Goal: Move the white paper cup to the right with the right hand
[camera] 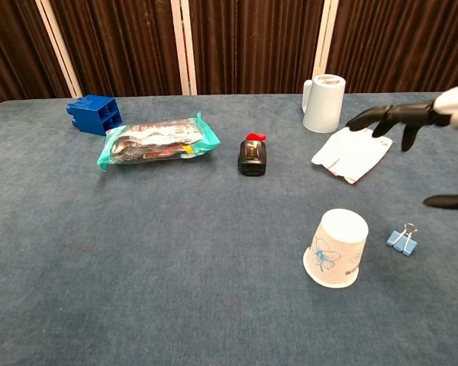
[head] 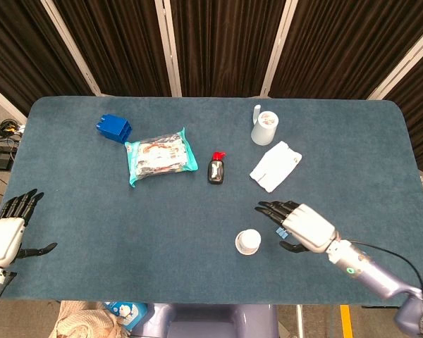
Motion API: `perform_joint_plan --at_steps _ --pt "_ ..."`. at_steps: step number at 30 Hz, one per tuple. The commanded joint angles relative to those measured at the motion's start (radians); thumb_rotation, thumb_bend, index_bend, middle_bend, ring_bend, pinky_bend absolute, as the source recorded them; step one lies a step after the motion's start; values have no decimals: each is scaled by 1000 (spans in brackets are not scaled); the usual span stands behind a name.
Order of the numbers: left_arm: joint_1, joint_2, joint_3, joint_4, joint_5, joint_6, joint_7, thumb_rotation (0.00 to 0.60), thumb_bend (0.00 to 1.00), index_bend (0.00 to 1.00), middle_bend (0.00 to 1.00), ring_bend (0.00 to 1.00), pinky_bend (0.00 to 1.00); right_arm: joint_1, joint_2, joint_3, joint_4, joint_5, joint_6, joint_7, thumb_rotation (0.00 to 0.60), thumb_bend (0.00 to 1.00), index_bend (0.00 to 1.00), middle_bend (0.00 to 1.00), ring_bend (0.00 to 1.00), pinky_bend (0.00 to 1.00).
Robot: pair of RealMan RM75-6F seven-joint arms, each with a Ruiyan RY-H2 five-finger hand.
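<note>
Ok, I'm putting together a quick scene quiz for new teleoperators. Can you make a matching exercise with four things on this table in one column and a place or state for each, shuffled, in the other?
Things:
1. white paper cup
2. blue binder clip
3. blue plastic block
4. right hand

Places or states:
A. far left part of the table, beside the snack packet
B. upside down, butterfly print on its side
C. raised above the table, fingers spread, holding nothing
D. lying just right of the cup

Pairs: 1-B, 2-D, 3-A, 4-C
</note>
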Motion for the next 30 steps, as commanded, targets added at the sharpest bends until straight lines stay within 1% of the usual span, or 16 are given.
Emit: perform_joint_plan --at_steps 1,7,10,15,18,21,23,26,29,30 --pt "-3 2 -2 0 -4 -5 -6 600 0 0 0 0 0 21 -31 -14 -8 18 -34 -23 600 308 19 112 177 314" --pt "-6 12 -10 1 -9 -4 -30 600 0 0 0 0 0 36 -62 -33 -51 44 -74 -78 600 307 22 112 178 314" --pt "-5 14 -11 4 -2 5 -38 600 0 0 0 0 0 40 -75 -38 -72 65 -94 -116 600 308 51 112 177 314" --pt "-2 19 -8 2 5 9 -46 600 0 0 0 0 0 45 -96 -38 -87 116 -131 -181 600 307 73 112 177 316" --pt "-2 21 -7 1 6 11 -49 600 0 0 0 0 0 46 -108 -39 -88 145 -146 -206 600 307 89 112 177 327" --pt "-2 22 -7 1 4 9 -52 600 0 0 0 0 0 46 -120 -42 -88 163 -150 -230 600 308 126 133 193 349" --pt "-3 22 -7 1 2 7 -54 600 0 0 0 0 0 46 -129 -43 -87 170 -153 -241 600 308 161 156 215 371" --pt "-4 23 -6 -1 1 5 -54 600 0 0 0 0 0 46 -145 -41 -82 185 -152 -256 600 311 242 205 267 434" --pt "-4 24 -5 -3 1 4 -55 600 0 0 0 0 0 46 -161 -39 -74 201 -148 -265 600 348 369 306 383 532" --pt "-4 24 -5 -3 0 4 -55 600 0 0 0 0 0 46 -167 -38 -70 206 -144 -268 600 362 399 334 413 548"
